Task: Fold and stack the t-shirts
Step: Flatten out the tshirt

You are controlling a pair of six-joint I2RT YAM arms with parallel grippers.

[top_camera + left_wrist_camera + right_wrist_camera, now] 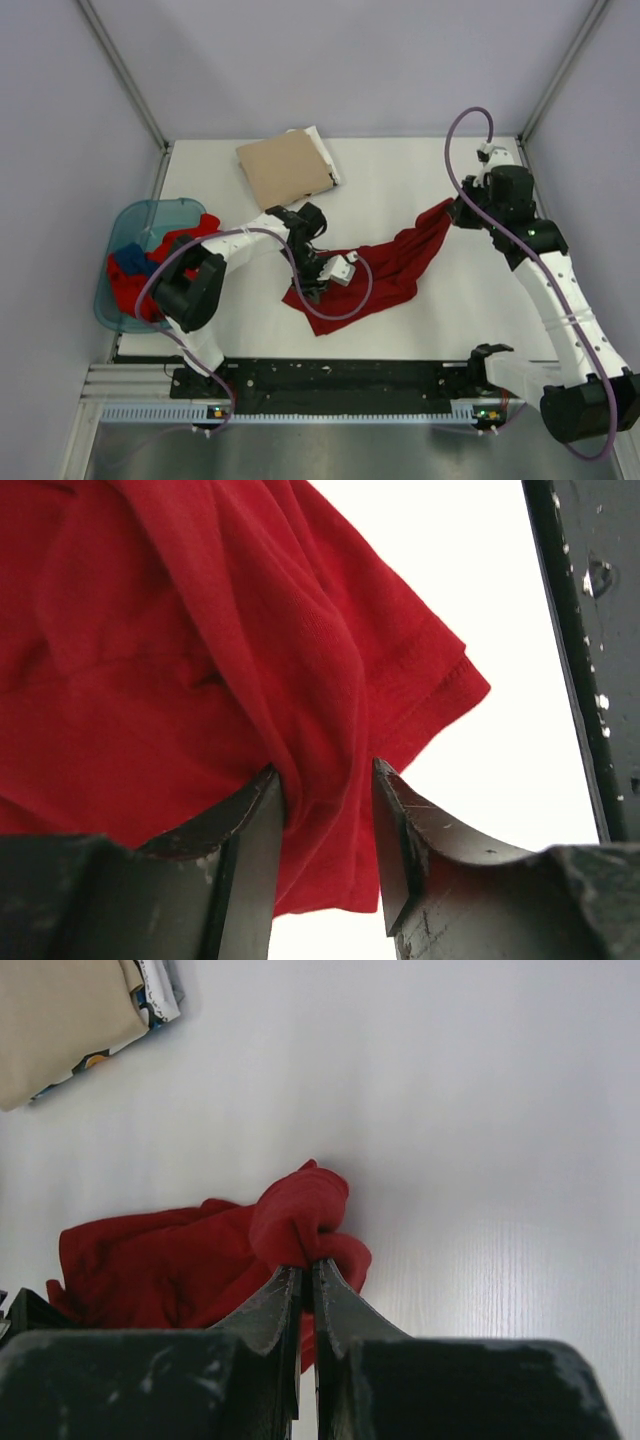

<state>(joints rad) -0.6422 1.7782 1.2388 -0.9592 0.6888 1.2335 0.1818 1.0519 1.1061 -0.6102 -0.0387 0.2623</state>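
The dark red t-shirt [390, 265] lies bunched and stretched across the table's middle, between my two grippers. My left gripper [318, 283] is at its near left end. In the left wrist view its jaws [328, 770] stand apart around a hanging fold of the shirt [150, 680], next to a sleeve hem. My right gripper [458, 212] is shut on the shirt's far right end; the pinched wad [300, 1210] shows just past the fingertips [307, 1265]. A folded tan t-shirt [283, 167] lies at the back on a white one [322, 145].
A translucent teal tub [150, 212] stands at the left edge, holding crumpled red [195, 235] and blue [130, 260] shirts. The tan and white stack also shows in the right wrist view [60, 1010]. A black rail [330, 375] runs along the near edge.
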